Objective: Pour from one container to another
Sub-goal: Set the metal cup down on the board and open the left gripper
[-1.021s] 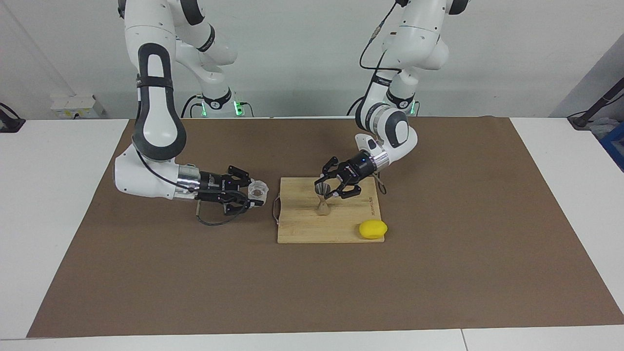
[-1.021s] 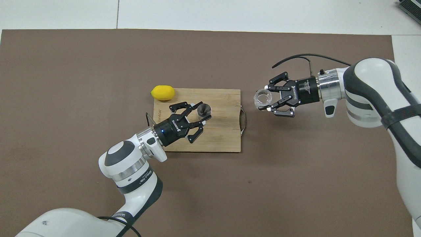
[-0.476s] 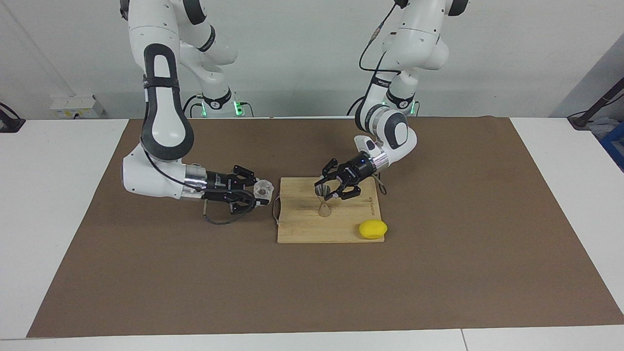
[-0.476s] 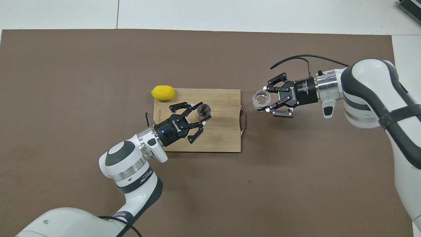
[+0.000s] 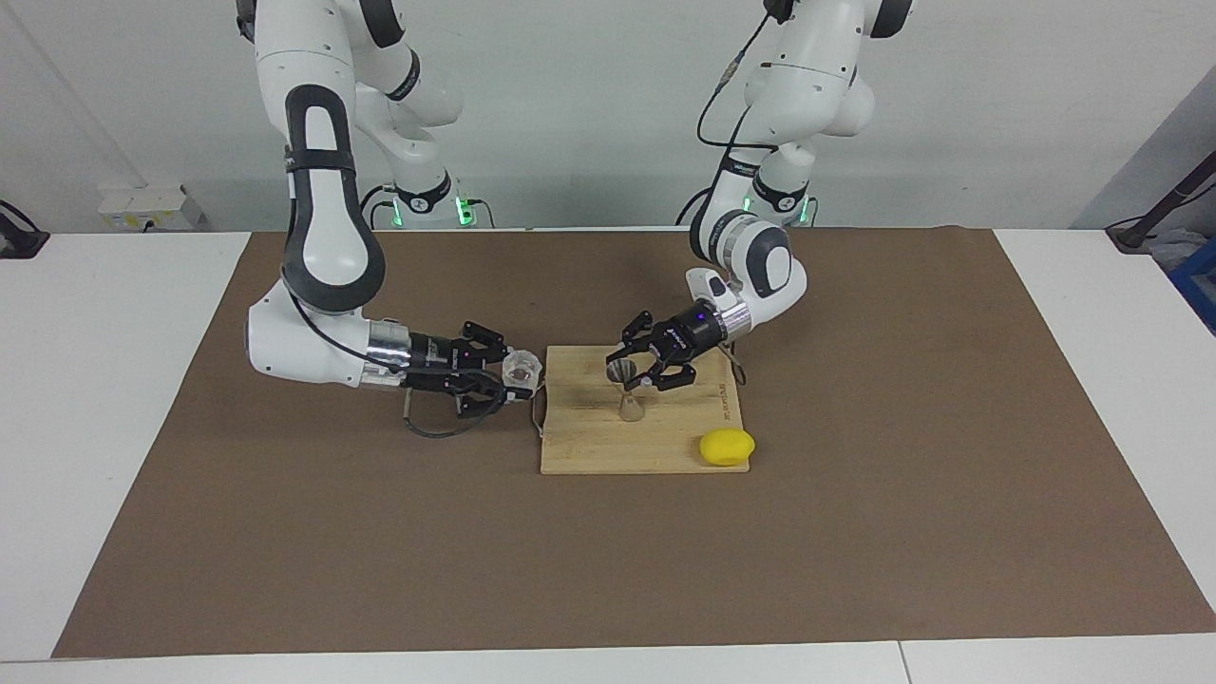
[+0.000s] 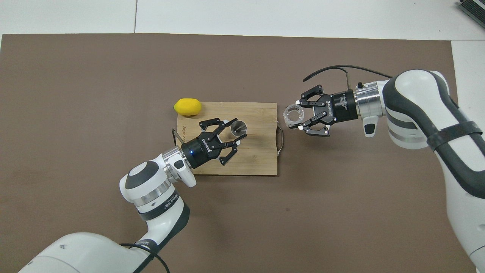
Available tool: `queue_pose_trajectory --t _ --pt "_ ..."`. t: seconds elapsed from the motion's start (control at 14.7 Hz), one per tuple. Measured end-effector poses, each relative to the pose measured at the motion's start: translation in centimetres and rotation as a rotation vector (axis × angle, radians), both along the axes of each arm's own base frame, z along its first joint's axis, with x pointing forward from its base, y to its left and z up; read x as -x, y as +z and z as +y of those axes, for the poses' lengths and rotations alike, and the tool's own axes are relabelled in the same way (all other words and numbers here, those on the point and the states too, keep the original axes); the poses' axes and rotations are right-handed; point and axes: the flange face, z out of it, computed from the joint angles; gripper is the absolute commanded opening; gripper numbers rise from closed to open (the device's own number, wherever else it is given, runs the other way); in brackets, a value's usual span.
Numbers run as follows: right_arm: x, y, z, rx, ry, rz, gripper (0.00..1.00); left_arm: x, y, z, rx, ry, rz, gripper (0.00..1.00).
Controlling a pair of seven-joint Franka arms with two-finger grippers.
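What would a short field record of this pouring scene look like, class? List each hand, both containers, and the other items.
left hand: shut on jigger
right hand: shut on glass tumbler
jigger: upright, over the cutting board
glass tumbler: upright, beside the board's handle end, raised off the mat
cutting board: on brown mat
lemon: at the board's corner farthest from the robots
pour: not yet begun

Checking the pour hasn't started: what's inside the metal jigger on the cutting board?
The jigger's open top cup looks grey and empty from overhead; nothing visible in it. Its lower cone, resting on the cutting board, hides whatever is inside.
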Motion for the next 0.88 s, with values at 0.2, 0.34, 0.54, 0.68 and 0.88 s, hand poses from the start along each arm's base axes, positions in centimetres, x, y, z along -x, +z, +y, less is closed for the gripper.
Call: queue_pose_trajectory --t 0.2,0.34,0.54,0.68,0.88 --pt "-0.1 0.1 0.3 -0.018 -0.011 -0.001 0.00 -0.1 -0.1 0.2 0.002 0.003 -0.005 0.00" --pt "-0.1 0.2 0.3 -0.030 -0.018 -0.001 0.00 -0.5 -0.1 0.8 0.003 0.011 -0.011 0.00" --pt "-0.1 0.2 0.4 -0.038 -0.023 0.000 0.00 -0.8 -0.2 1.4 0.006 0.017 -0.016 0.00" --pt "-0.1 0.2 0.4 -0.038 -0.022 -0.003 0.00 -0.8 -0.2 1.4 0.006 0.018 -0.017 0.00" --pt "-0.2 0.3 0.6 -0.071 -0.034 -0.014 0.00 -0.9 -0.2 1.6 0.006 0.021 -0.017 0.33"
